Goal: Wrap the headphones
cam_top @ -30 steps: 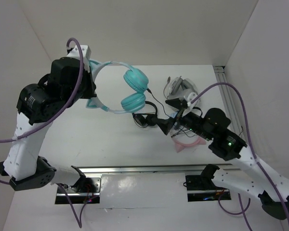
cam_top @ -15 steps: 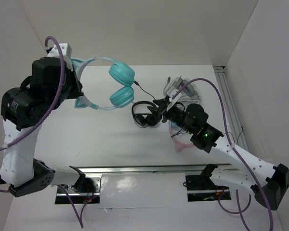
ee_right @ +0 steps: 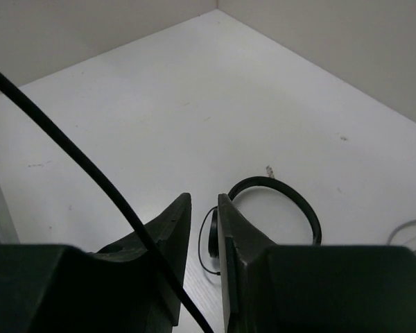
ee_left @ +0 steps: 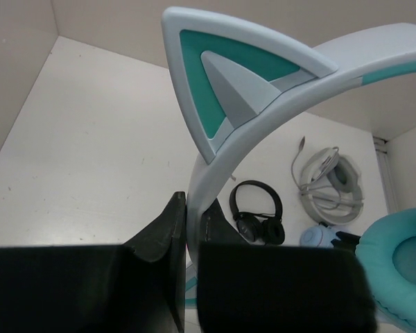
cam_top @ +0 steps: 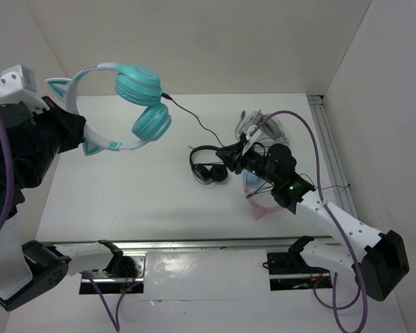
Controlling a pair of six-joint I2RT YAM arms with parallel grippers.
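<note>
Left gripper (ee_left: 191, 208) clamps the white band of the headphones (cam_top: 150, 122), held high off the table (cam_top: 145, 201) toward 10 o'clock in the top view, w/ both teal cups out at the claw's 3 o'clock side, one above the other. Left wrist view: the band drops btwn the two dark fingers, which press it from both sides. A teal-faced cat ear (ee_left: 229, 83) stands just above the grip, and one cup shows at 4 o'clock of the frame.

The thin black cable (cam_top: 194, 121) leaves the cups on their 3 o'clock side and slants off toward 4 o'clock, off the table, to the right gripper (cam_top: 229, 154) near table ctr. Right wrist view: its fingers stand nearly together, a slim gap btwn the tips. The cable crosses diagonally in front of the finger on the frame's 9 o'clock side, running from 10 o'clock down to 6 o'clock; cannot tell whether it is pinched.

A small black pair (cam_top: 206, 168) lies flat on the table just at 9 o'clock of the right gripper. A grey-white pair (cam_top: 260, 125) sits near its 1 o'clock. A pink-banded pair (cam_top: 269, 207) lies at approx. 5 o'clock, partly under the right arm.
</note>
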